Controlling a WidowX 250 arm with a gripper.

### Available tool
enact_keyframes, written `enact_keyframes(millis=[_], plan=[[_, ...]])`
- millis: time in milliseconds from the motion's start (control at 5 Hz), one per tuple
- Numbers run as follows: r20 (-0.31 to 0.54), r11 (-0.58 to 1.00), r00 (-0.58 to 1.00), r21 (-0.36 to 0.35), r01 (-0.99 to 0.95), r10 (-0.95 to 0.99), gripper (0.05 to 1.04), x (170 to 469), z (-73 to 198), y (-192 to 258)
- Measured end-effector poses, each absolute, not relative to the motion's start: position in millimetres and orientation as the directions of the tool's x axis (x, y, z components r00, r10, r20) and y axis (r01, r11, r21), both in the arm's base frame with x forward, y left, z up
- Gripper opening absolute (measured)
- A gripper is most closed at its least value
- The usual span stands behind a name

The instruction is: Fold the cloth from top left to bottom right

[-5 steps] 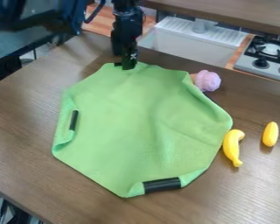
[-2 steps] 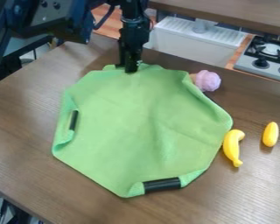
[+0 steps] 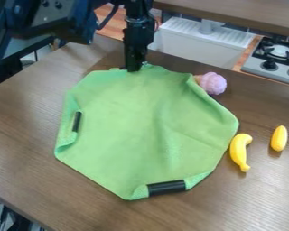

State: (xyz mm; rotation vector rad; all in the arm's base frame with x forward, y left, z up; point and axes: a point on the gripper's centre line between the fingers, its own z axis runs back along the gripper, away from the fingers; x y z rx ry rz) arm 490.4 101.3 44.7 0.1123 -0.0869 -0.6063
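Note:
The gripper (image 3: 133, 68) is at the top edge of the green cloth, left of its middle, pointing down. Its fingers are together, pinching the cloth's edge. The green cloth (image 3: 135, 122) lies spread over the table, with its left, bottom and right edges curled up. Black strips show at the left curl and the bottom curl. Part of the top edge is hidden behind the fingers.
A pink ice cream toy (image 3: 213, 83) touches the cloth's upper right edge. A banana (image 3: 239, 151) lies against the right edge, with another yellow toy (image 3: 279, 138) farther right. Behind the table (image 3: 26, 131) are a sink (image 3: 183, 47) and stove (image 3: 273, 61).
The gripper first moved slightly right, then shut on the cloth's top edge. The cloth's bottom edge has shifted up a little, and the ice cream toy slightly left.

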Motion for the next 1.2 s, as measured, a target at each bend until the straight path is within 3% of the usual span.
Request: enact_keyframes(millis=[400, 800, 1200], plan=[[0.054, 0.832, 0.838, 0.166, 0.529, -0.543, 0.051, 482.1, 48.3, 105.6], [0.142, 0.817, 0.819, 0.277, 0.506, -0.556, 0.051, 457.3, 102.2, 104.4], [0.147, 0.760, 0.758, 0.292, 0.581, -0.636, 0.051, 434.8, 105.1, 67.0]])
